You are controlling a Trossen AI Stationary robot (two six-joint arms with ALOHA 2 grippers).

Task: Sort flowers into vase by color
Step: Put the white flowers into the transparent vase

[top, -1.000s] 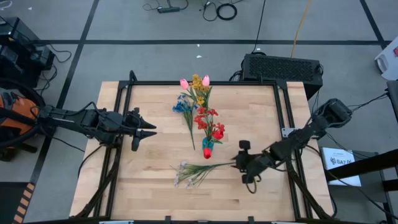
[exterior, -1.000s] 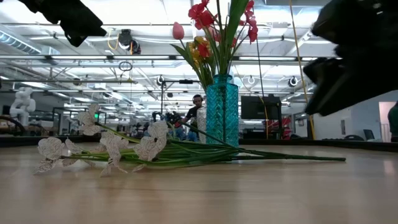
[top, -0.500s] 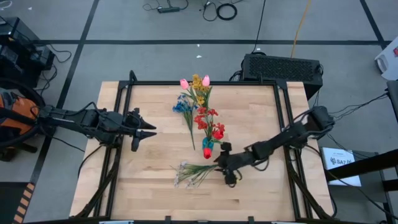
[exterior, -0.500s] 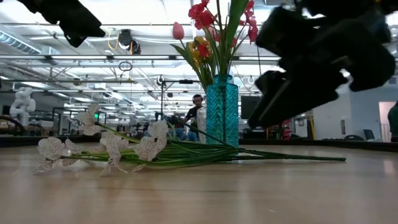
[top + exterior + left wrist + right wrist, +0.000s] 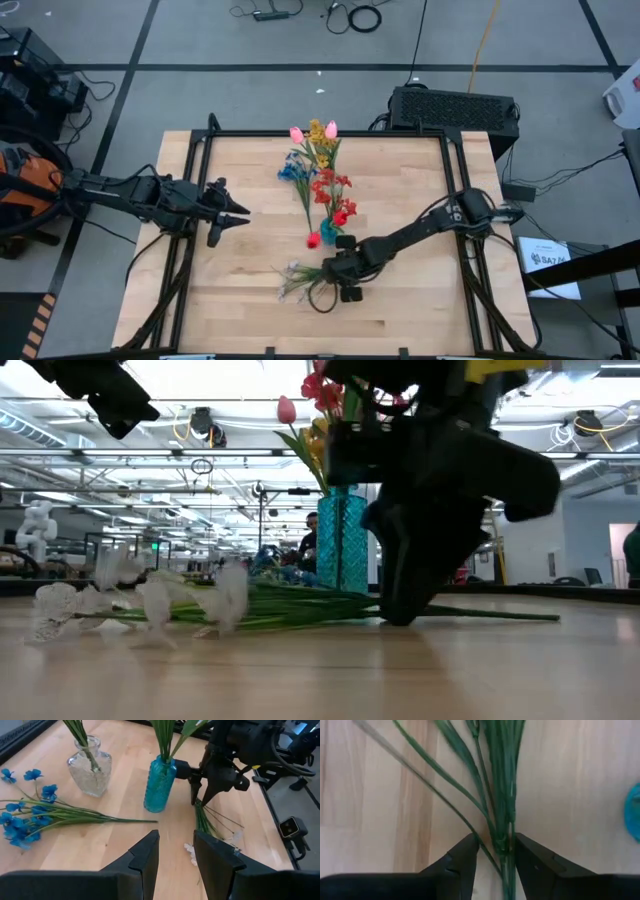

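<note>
Jaws astride white spray (image 5: 502, 820) stems

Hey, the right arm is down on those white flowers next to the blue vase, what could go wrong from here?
1. The right claw straddles the white spray's stems with its fingers open; several strands fan out, so closing may catch only some.
2. The teal vase stands close beside that claw; lifting or swinging could knock it and tip its red flowers.
3. The blooms look blurred in the low view, so the bundle may be sliding.
</note>
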